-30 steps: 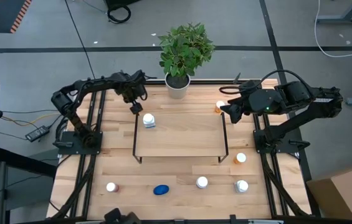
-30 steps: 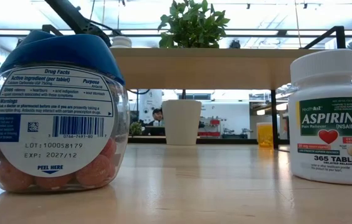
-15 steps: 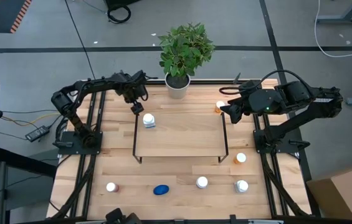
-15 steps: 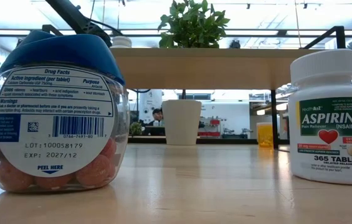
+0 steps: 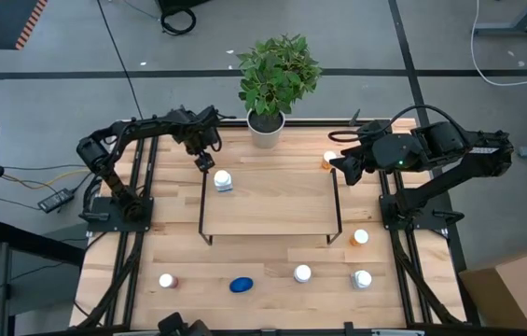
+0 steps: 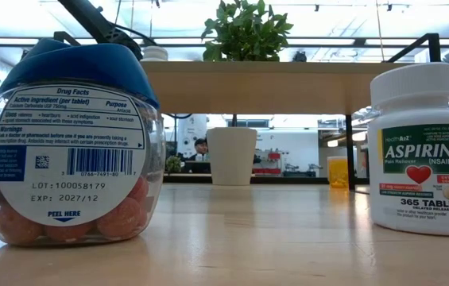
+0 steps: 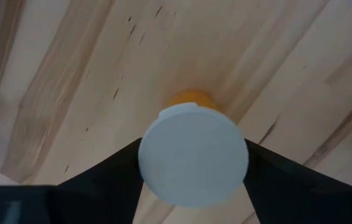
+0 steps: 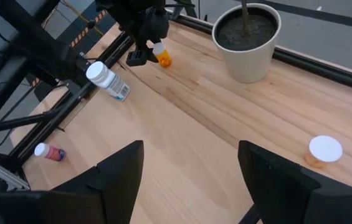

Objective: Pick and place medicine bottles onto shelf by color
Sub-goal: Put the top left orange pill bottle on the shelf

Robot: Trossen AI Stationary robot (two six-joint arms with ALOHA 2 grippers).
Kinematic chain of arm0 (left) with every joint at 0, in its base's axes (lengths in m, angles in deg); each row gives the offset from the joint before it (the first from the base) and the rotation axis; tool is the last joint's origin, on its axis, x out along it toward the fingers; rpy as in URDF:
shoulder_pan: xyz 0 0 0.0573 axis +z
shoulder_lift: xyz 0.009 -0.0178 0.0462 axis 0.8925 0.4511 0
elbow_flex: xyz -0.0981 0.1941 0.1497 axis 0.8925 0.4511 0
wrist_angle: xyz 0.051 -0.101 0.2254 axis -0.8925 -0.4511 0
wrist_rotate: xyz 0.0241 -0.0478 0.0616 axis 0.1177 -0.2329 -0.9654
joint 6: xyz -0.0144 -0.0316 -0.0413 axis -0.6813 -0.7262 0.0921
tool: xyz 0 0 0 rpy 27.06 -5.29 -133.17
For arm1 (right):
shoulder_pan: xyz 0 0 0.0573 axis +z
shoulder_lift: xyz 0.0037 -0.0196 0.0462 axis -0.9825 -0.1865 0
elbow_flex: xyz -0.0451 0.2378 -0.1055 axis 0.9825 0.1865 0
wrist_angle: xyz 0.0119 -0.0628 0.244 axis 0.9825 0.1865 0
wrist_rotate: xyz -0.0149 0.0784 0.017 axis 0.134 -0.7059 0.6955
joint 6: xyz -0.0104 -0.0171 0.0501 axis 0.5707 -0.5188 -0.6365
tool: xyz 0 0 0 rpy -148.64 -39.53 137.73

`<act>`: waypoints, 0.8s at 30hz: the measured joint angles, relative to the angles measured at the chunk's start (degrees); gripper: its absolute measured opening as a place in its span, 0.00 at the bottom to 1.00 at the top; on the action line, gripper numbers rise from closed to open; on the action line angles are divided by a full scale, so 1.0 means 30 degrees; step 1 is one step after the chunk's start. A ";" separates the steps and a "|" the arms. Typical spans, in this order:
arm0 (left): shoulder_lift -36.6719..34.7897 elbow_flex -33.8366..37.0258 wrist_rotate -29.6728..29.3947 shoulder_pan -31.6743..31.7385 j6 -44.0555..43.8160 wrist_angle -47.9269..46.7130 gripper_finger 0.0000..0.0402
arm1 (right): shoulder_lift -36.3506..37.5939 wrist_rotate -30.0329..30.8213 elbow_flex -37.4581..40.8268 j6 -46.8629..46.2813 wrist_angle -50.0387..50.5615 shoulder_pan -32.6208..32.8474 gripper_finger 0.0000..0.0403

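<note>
Orange bottle (image 7: 190, 98), white-capped, is seen standing on the desk (image 5: 272, 257) just off the shelf's (image 5: 272, 210) rear left corner. Nothing in the high or low view is seen to have shifted since the earlier frames; both arms and every bottle are placed as before.

Left arm is stretched from the desk's left edge, wrist bent downward. Left claw (image 5: 205, 161) is set over the orange bottle, one dark finger (image 7: 110, 171) on each side of the cap; whether the cap is actually clamped cannot be told.

Right arm is folded in from the right edge, with the right claw (image 5: 341, 169) held above the desk, fingers (image 8: 116, 171) wide apart with nothing between them. A second orange bottle (image 5: 329, 160) is noted just beside it.

One white bottle (image 5: 222, 179) is stood on the shelf's left end.
</note>
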 joint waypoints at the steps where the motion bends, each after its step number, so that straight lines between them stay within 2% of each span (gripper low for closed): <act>1: -0.0007 0.0000 -0.0005 0.0003 0.0024 0.0005 0.61 | 0.0000 0.0013 0.0000 0.0000 0.0000 0.0000 0.67; 8: -0.0011 0.0000 0.0008 -0.0004 0.0105 0.0072 0.53 | 0.0000 0.0044 0.0000 -0.0029 0.0000 0.0000 0.67; 16: -0.0011 -0.0199 0.0007 -0.0004 0.0100 -0.0381 0.55 | 0.0000 0.0044 0.0000 -0.0022 0.0000 0.0000 0.67; 24: -0.0019 -0.3770 0.0007 0.0003 0.0095 -0.3014 0.52 | 0.0000 0.0146 0.0000 0.0299 0.0003 0.0000 0.67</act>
